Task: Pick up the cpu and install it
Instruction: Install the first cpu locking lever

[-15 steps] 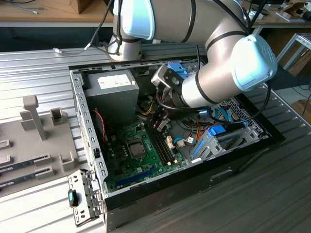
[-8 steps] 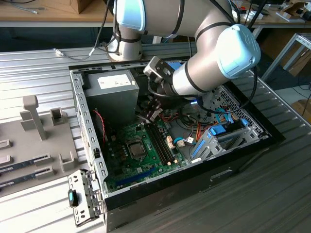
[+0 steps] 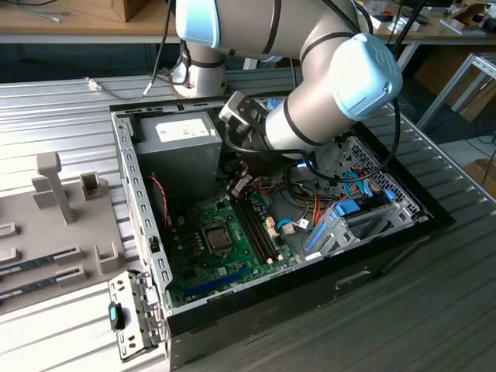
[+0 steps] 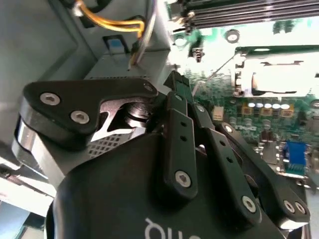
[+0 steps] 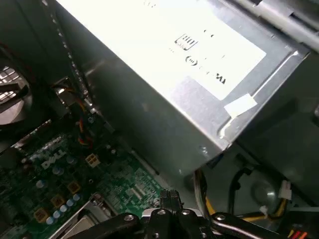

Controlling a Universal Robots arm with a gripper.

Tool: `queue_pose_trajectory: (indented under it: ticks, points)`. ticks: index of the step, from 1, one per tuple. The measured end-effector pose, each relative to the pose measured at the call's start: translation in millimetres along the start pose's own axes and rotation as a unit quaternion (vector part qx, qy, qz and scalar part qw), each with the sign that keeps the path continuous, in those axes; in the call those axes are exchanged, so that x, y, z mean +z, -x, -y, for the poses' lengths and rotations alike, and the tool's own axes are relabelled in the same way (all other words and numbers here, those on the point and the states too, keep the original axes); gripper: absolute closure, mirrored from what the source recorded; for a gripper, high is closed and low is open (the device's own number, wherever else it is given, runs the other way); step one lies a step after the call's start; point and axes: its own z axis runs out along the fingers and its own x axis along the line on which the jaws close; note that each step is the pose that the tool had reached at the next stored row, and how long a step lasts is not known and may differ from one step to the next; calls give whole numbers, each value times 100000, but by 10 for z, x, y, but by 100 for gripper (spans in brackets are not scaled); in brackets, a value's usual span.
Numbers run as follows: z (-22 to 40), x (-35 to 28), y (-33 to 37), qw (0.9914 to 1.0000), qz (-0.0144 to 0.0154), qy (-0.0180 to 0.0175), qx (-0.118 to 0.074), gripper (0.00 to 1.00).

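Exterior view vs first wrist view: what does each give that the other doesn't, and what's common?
Exterior view's own: the arm reaching into the open case, the memory slots, the drive cage, and the grey parts tray at the exterior view's left.
First wrist view's own: yellow wires beneath the power supply, and what looks like a fan.
Shared: the power supply, the green motherboard, the gripper.

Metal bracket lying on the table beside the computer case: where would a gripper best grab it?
Probably from straight above, pinching the metal bracket across its narrow width, on its two long edges. It lies flat on the table, so its broad faces offer no hold, and the computer case crowds one side.
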Motion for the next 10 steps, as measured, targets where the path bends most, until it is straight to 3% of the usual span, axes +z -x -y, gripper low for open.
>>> queue_pose_trajectory:
  ticks: [1,2,3,4,7,10]
  points:
    - [-1,0,-1,99994,-798,-741,50,89]
    - [0,1,0,99982,-1399,-1309,83,89]
    - [-1,0,0,99947,-2366,-2228,172,89]
    - [0,0,-1,99912,-3045,-2879,226,89]
    - [-2,-1,-1,99710,-5500,-5230,487,89]
    - [-18,-32,-1,99466,-7440,-7120,729,89]
